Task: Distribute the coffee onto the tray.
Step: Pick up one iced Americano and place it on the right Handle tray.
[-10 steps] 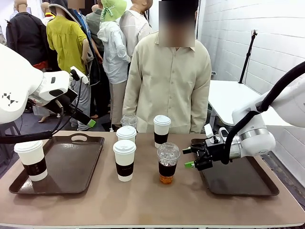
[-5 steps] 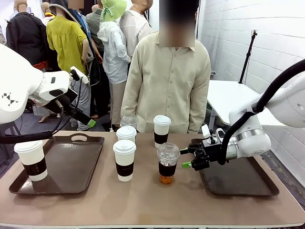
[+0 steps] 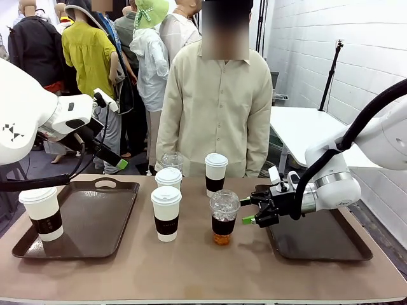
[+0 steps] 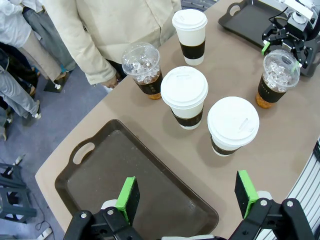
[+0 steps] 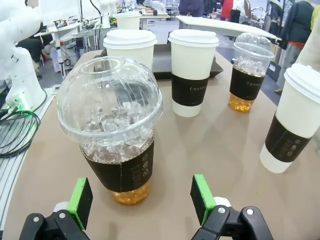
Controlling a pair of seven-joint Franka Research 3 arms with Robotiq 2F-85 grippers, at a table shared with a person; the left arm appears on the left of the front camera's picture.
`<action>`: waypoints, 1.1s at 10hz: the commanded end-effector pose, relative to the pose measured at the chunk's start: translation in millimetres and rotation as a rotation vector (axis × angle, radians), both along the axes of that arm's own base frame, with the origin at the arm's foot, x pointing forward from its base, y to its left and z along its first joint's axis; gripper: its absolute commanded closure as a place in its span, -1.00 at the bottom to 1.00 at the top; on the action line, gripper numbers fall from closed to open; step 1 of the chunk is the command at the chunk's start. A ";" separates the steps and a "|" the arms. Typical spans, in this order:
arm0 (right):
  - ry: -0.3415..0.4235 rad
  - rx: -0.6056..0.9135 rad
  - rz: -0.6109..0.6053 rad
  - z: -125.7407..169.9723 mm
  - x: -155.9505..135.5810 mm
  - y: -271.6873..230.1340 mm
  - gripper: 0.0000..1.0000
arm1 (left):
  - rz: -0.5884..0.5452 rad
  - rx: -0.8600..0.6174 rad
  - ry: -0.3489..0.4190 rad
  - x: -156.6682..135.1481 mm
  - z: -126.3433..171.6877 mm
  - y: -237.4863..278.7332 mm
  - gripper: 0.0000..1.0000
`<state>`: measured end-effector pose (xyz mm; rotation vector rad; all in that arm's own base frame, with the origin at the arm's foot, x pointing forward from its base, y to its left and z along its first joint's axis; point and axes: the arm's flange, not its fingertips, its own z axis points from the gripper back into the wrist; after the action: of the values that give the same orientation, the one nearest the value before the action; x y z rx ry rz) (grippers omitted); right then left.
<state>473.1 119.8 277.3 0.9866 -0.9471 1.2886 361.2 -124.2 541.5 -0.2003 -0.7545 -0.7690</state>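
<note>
One white paper cup (image 3: pixel 42 213) stands on the left tray (image 3: pixel 95 222). Three more white cups (image 3: pixel 166 213) (image 3: pixel 168 178) (image 3: pixel 215 173) stand mid-table. A clear iced cup (image 3: pixel 172 161) is at the back. The other iced cup (image 3: pixel 224 216) (image 5: pixel 117 135) stands just left of my right gripper (image 3: pixel 247 211) (image 5: pixel 141 195), which is open, level with the cup's dark band and almost touching it. My left gripper (image 3: pixel 114 135) (image 4: pixel 187 197) hangs open and holding nothing, high above the left tray (image 4: pixel 140 175).
The right tray (image 3: pixel 318 241) lies bare under my right arm. A person in a beige shirt (image 3: pixel 219 108) stands close behind the table's far edge. The table's front strip (image 3: pixel 203 267) is free.
My right gripper has slid left, closing the gap to the front iced cup, then nearly stopped. The left arm has not moved. The person has shifted slightly to the left.
</note>
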 end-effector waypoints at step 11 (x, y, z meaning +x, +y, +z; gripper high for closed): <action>0.045 0.054 0.090 -21.3 4.2 37.5 -1.00 | -0.002 0.000 0.006 -0.3 -0.3 0.6 -1.00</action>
<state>471.2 151.1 258.8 1.0837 -0.9098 1.3127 361.2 -124.2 541.5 -0.2003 -0.7545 -0.7690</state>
